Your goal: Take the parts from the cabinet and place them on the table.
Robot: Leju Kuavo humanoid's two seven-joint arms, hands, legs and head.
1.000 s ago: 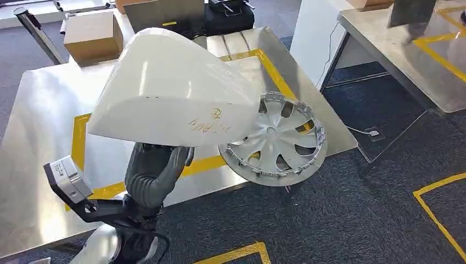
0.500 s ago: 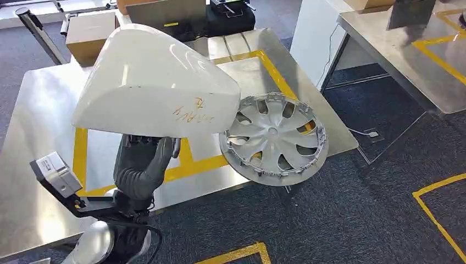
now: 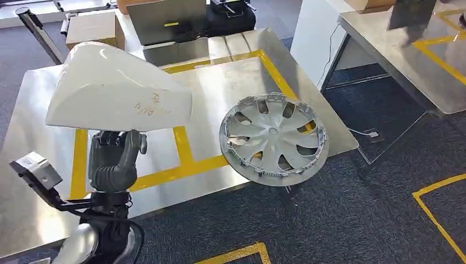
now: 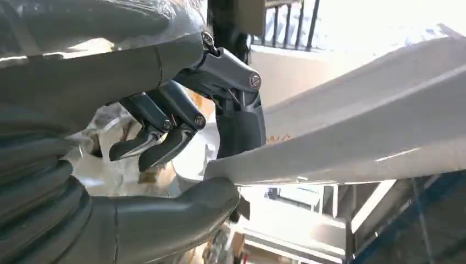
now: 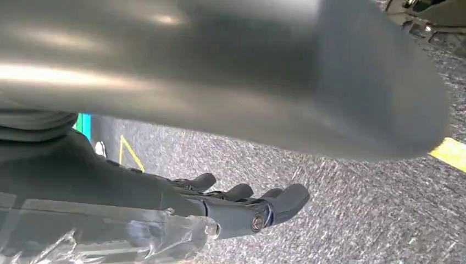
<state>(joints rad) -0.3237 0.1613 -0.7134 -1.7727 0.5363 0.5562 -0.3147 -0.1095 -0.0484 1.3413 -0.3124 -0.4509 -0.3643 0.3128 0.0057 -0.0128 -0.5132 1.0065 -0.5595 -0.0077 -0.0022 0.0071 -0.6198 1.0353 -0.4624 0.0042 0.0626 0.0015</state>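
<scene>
A steel bench (image 3: 231, 82) marked with yellow tape lines (image 3: 184, 146) fills the middle of the head view, its surface bright with reflected light. Dark grey carpet (image 3: 351, 220) covers the floor, with more yellow tape (image 3: 434, 212) at 4 o'clock. A second steel table (image 3: 395, 49) stands at 2 o'clock, a white panel (image 3: 313, 38) beside it. A cardboard box (image 3: 92, 28) sits at 11 o'clock, and a black case (image 3: 231, 16) at 12 o'clock. A white cable (image 3: 362, 132) lies on the carpet at 3 o'clock.
</scene>
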